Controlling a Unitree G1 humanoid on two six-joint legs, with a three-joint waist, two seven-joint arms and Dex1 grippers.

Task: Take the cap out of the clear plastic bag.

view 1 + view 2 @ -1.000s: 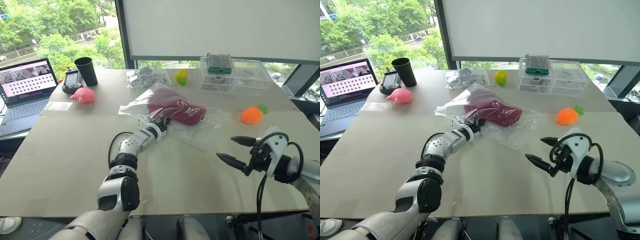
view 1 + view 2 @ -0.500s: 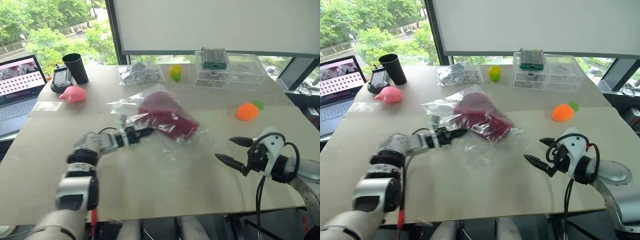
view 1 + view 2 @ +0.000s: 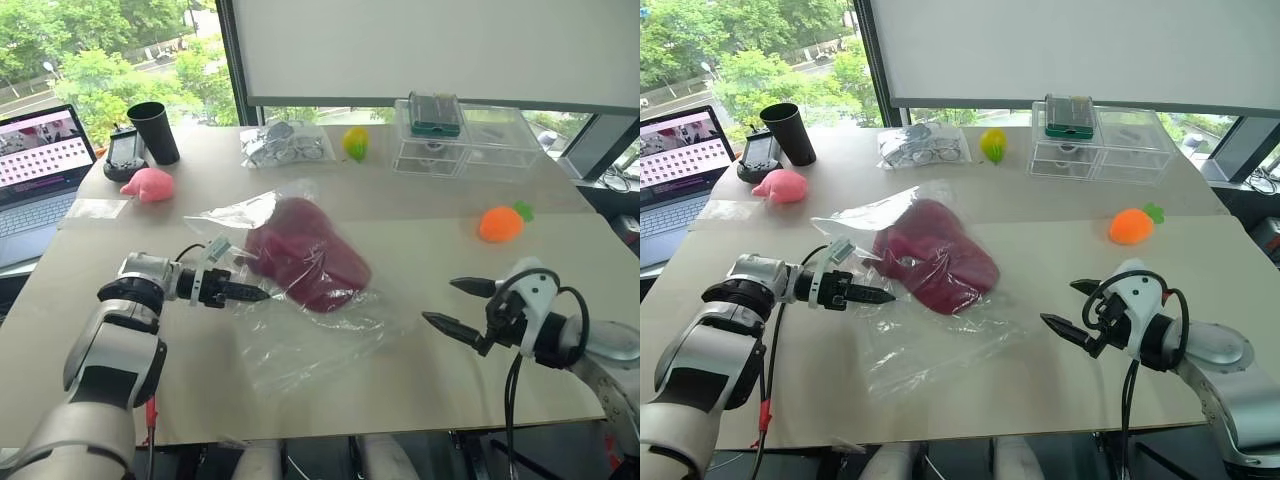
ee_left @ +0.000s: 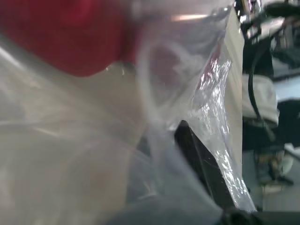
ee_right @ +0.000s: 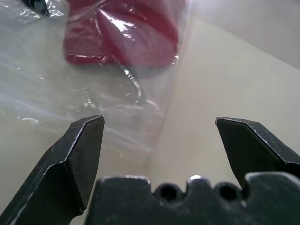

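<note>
left gripper (image 3: 878, 295): fingers together, pinching a fold of the clear plastic bag (image 3: 925, 335) on its left side.
right gripper (image 3: 1068, 310): fingers wide apart, nothing held, hovering near the bench's (image 3: 1040, 215) front right edge.
cap (image 3: 935, 262): inside the bag, mid-bench.
risk 1: film is slick, so the pinch may slip under pull.
risk 2: cap may drag along with the bag rather than slide out.
risk 3: right fingers may grab film along with cap.
</note>
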